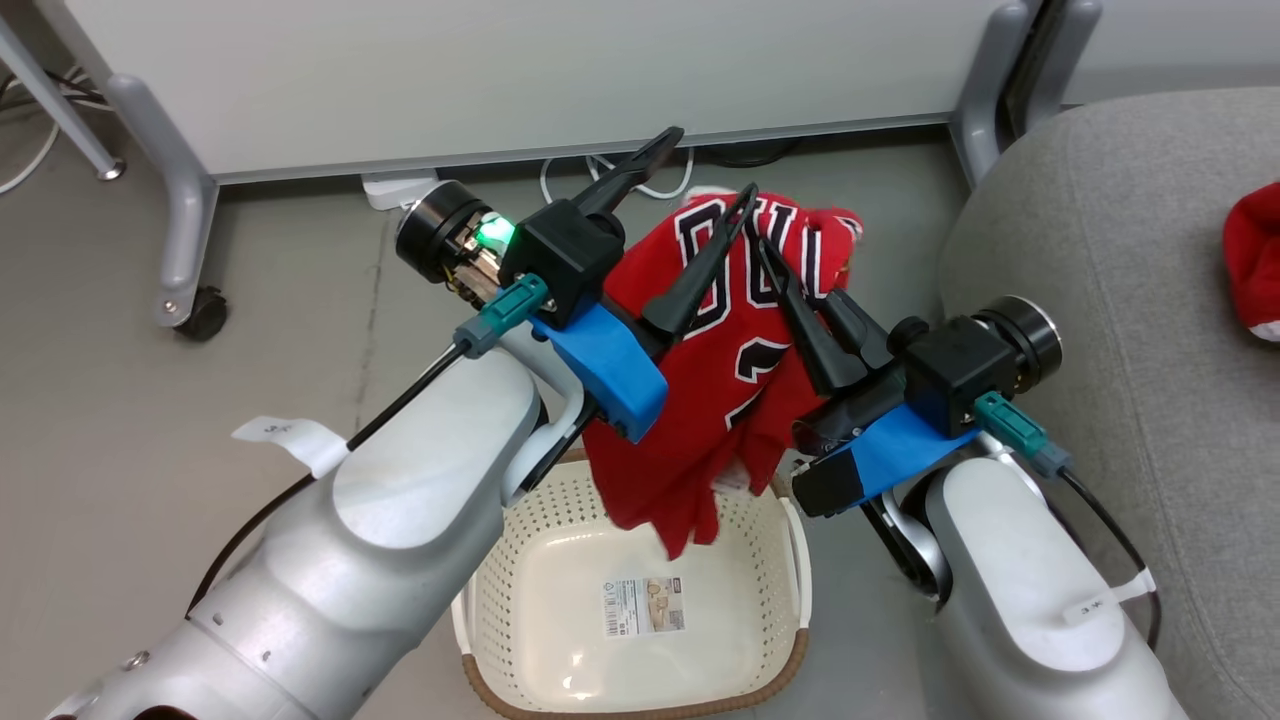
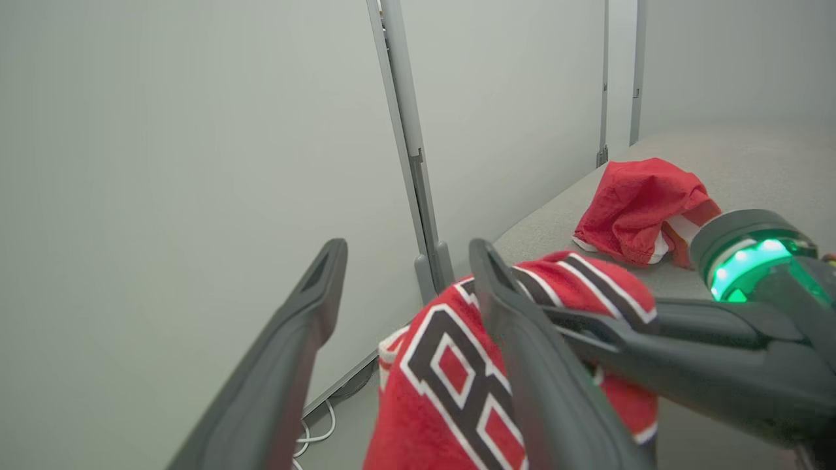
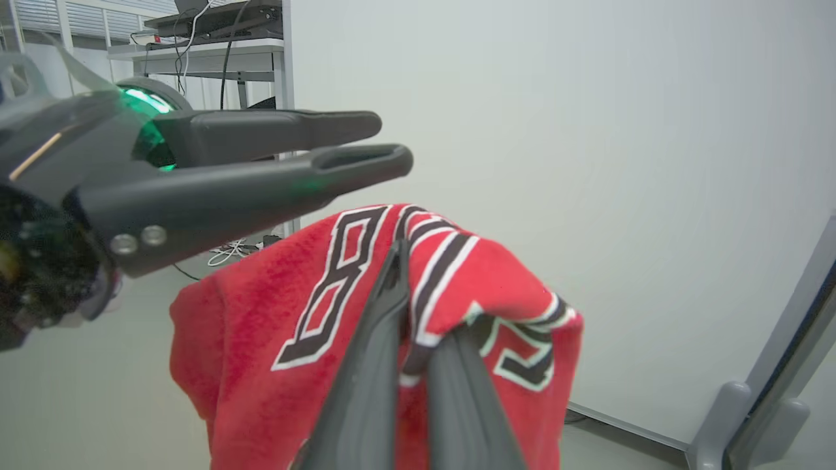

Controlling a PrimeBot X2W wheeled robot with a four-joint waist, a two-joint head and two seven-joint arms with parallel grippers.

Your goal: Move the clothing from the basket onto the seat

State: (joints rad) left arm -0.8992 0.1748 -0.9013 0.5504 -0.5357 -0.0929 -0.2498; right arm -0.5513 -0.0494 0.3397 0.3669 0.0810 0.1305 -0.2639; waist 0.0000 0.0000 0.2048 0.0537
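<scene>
A red jersey with black-and-white lettering hangs above the basket, its lower end dangling over the far rim. My right gripper is shut on its upper fold; in the right wrist view the fingers pinch the striped edge of the jersey. My left gripper stands open just left of it, one finger lying against the cloth, nothing between the fingers. The jersey sits beside that gripper. The grey seat is to the right, with another red garment on it.
The basket's floor shows bare with a paper label. A white partition on grey wheeled legs stands behind, with cables on the floor at its foot. The second garment lies near the seat's far edge.
</scene>
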